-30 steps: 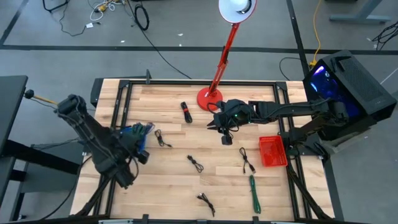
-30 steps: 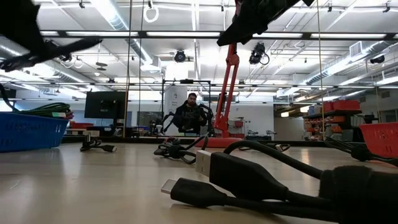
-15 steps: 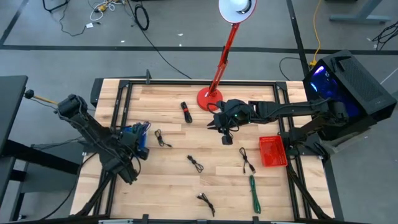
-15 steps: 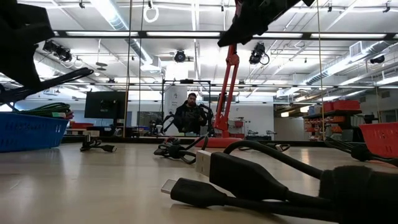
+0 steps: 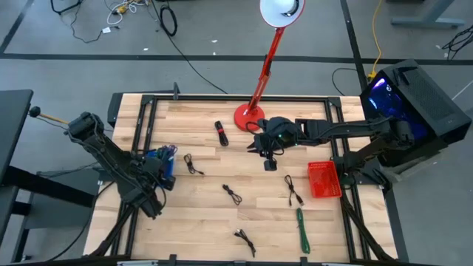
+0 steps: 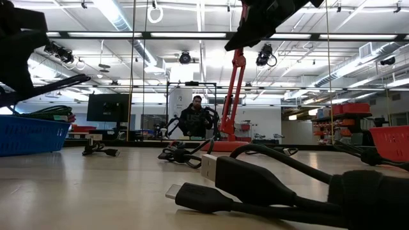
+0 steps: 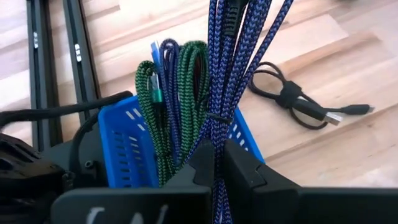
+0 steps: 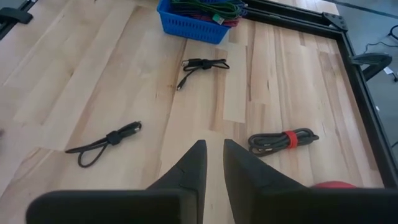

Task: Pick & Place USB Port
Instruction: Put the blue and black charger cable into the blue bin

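My left gripper (image 7: pixel 217 167) is at the table's left side, over the blue basket (image 7: pixel 130 155), and is shut on a bundle of blue braided cable (image 7: pixel 233 56). Green and blue cables (image 7: pixel 177 93) lie in that basket (image 5: pixel 157 158). My right gripper (image 8: pixel 214 152) hovers near the table's middle (image 5: pixel 253 148), pointing left. It is open by a narrow gap and holds nothing. Loose black cable bundles lie on the wood (image 5: pixel 194 164) (image 5: pixel 233 194) (image 5: pixel 293 191). A green cable (image 5: pixel 302 229) lies near the front right. My left gripper pinches the blue braided bundle (image 7: pixel 219 146) between its two fingers, several strands together, the fingers lying across the strands. It comes from above, pointing down at the basket. The bundle runs on past the fingertips over the basket's right edge; its far end is out of frame.
A red basket (image 5: pixel 323 179) sits at the table's right edge. The red lamp's base (image 5: pixel 249 117) stands at the far middle, with a red-tied black cable (image 5: pixel 221 133) beside it. Another black cable (image 5: pixel 244 240) lies near the front edge. A person sits in the room beyond (image 6: pixel 196 118).
My left gripper has come down toward the blue basket, still shut on the blue cable bundle. In the last half second it has kept moving down.
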